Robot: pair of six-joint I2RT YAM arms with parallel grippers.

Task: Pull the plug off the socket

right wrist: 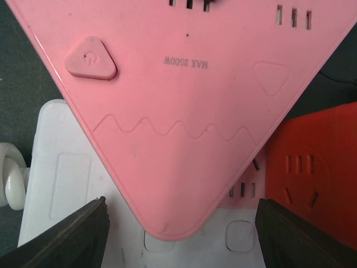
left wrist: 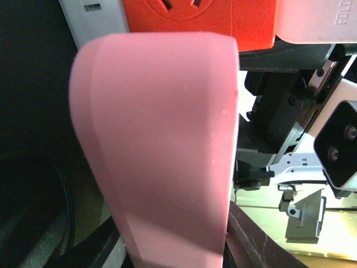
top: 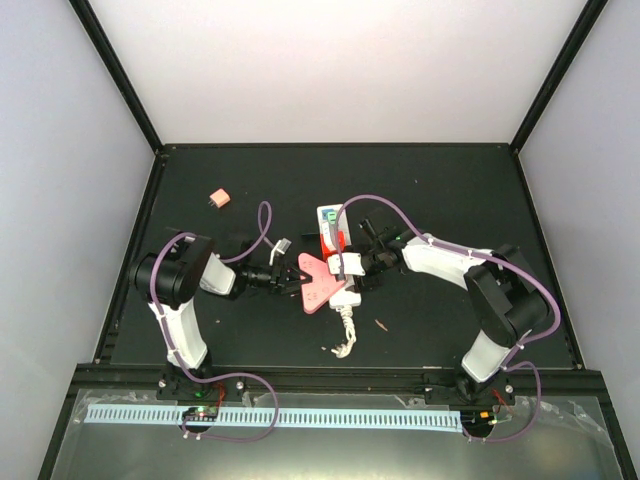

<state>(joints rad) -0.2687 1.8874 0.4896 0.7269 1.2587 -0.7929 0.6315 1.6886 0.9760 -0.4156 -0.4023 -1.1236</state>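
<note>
Right wrist view: "MAX 2500W" is printed, upside down here, on the flat pink triangular plug (right wrist: pixel 178 123) of smooth plastic. Beside the lettering a raised rounded-triangle button (right wrist: pixel 90 58) bearing a power symbol is seen, and below it an embossed zigzag line. The tip of the plug is laid over the long white rectangular plastic socket (right wrist: pixel 61 173), which is found at the middle of the matte black table (top: pixel 450 200) in the top external view. An orange plastic block (right wrist: pixel 312 162) with moulded slot openings is seated on the socket just beside the plug. The dark fingers of the right gripper (right wrist: pixel 179 204) are held spread over the socket, one on each side of the plug's tip, with nothing pinched. The left gripper (top: pixel 296 280) is met at the plug's corner on the socket's left side, its fingers pressed onto the pink body. A knotted white cord (top: pixel 345 338) is trailed from the socket's near end. A small salmon block (top: pixel 220 198) is left well apart, far left of the socket.
</note>
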